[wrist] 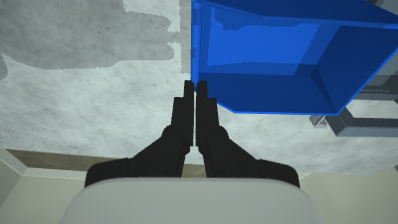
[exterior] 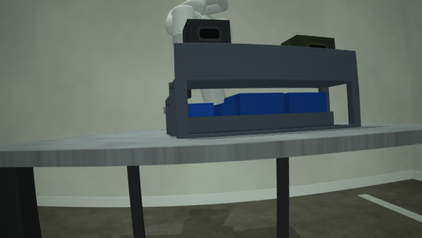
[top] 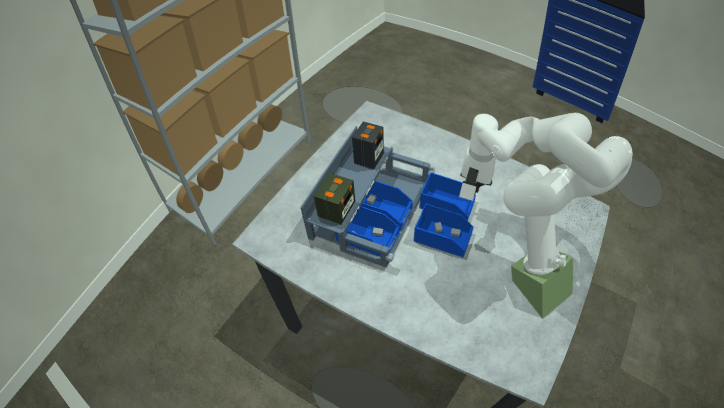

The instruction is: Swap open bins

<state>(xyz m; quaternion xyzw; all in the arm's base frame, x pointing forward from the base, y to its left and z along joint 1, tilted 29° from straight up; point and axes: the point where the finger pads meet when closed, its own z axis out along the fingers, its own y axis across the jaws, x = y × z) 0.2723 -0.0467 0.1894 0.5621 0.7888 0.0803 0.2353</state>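
The empty bin, blue, appears to stand on its base on the table in front of the shelf, open front toward the robot. My gripper is shut with nothing seen between its fingers. Its tips are just above one end of that bin's low front wall. The loaded bin stands beside it on the table with two grey parts inside. The place at the shelf's far end holds no bin. Whether the empty bin touches the shelf or the loaded bin, I cannot tell.
Two other blue bins stand on the shelf, a grey part showing in each. A black case and a green case stand on the upper board, behind and above the bins.
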